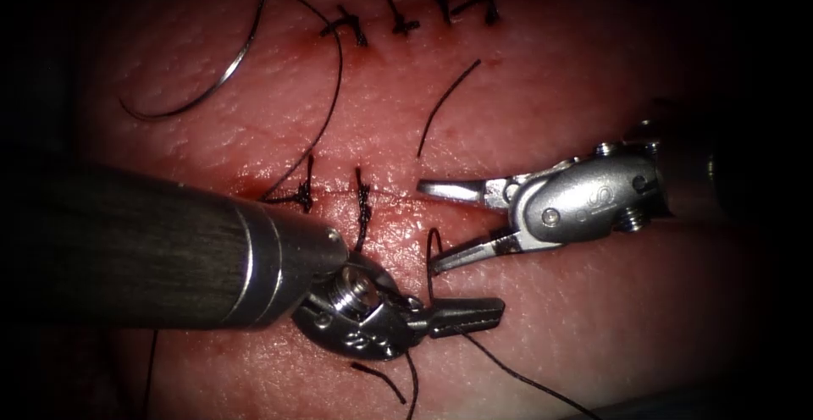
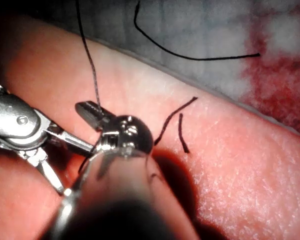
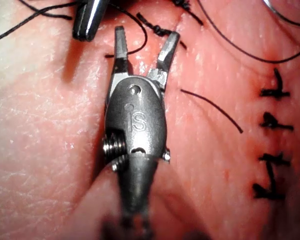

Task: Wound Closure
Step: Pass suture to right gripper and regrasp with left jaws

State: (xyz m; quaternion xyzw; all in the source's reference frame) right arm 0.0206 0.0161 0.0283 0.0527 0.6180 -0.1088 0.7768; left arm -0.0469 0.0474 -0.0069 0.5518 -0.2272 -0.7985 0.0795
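Observation:
The curved needle [image 1: 212, 81] lies free on the tissue [image 1: 593, 73] at the far left, above the cut [image 1: 398, 193]; neither tool holds it and it is not in the tissue. Its thread [image 1: 332, 98] runs down to a stitch [image 1: 301, 193]. A second stitch [image 1: 362, 207] sits to its right. My left tool [image 1: 467, 313] is shut on a thread strand [image 1: 430, 272] below the cut; in the left wrist view these jaws [image 2: 92, 112] grip the thread [image 2: 88, 55]. My right tool [image 1: 430, 225] stands open at the cut's right end, holding nothing, its jaws [image 3: 146, 42] spread, a knot [image 3: 157, 30] beyond their tips.
A finished row of stitches [image 1: 406, 15] crosses the far tissue, also seen as stitches [image 3: 272, 120]. A loose cut thread piece [image 1: 445, 107] lies above the right tool. Short cut ends [image 1: 381, 379] lie near the left tool's wrist. A stained cloth [image 2: 270, 60] lies beyond the tissue edge.

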